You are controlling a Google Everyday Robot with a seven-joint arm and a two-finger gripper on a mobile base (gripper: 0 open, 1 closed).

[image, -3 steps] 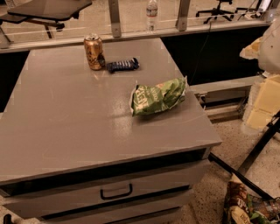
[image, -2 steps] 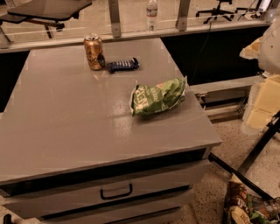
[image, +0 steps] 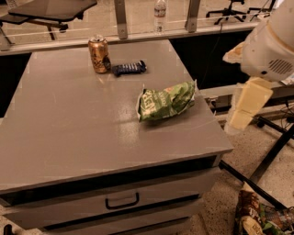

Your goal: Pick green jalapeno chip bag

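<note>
Cream gripper apart, right of bag

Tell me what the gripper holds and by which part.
Nothing seen: the gripper hangs beside the table, apart from the green jalapeno chip bag lying on it.

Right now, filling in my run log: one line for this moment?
gripper right of table, apart from bag | bag flat near right edge, ungrasped | can, wrapper at back

Office-like lab: grey drawer cabinet, swivel chairs behind; pincer right of cabinet.
</note>
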